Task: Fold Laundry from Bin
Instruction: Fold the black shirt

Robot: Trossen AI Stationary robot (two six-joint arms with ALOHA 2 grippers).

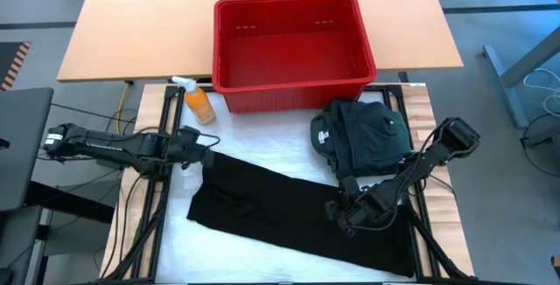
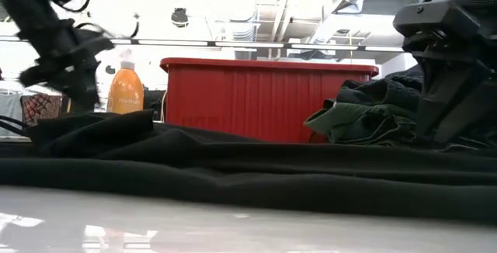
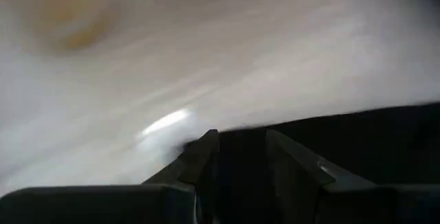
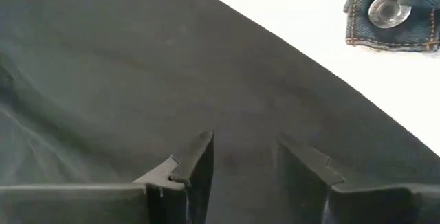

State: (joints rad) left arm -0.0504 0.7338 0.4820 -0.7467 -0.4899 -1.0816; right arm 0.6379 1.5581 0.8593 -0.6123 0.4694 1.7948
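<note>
1. Left gripper (image 1: 208, 148) sits at 9 o'clock on the table, at the upper-left corner of the black garment (image 1: 289, 215). In its wrist view the fingers (image 3: 203, 157) stand partly apart over the cloth edge, nothing visibly pinched between them.
2. Orange spray bottle (image 1: 198, 101) stands at about 10 o'clock, just beside the bin's left front corner.
3. Red bin (image 1: 293, 49) at 12 o'clock looks empty from above.
4. Black garment is spread flat across the centre, running from 9 towards 5 o'clock on the white table cover (image 1: 262, 132). Judging by how it drapes: light, limp, no stiffness. It'll sag and slide if lifted at one point, so take it at two corners or along an edge.
5. Pile of dark green and charcoal laundry (image 1: 363, 136) with a small pale label lies at 2 o'clock, just in front of the bin.
6. Right gripper (image 1: 343, 215) is low over the black garment at 4 o'clock, fingers (image 4: 196, 157) parted about halfway, cloth beneath them, not gripped as far as I can see.
</note>
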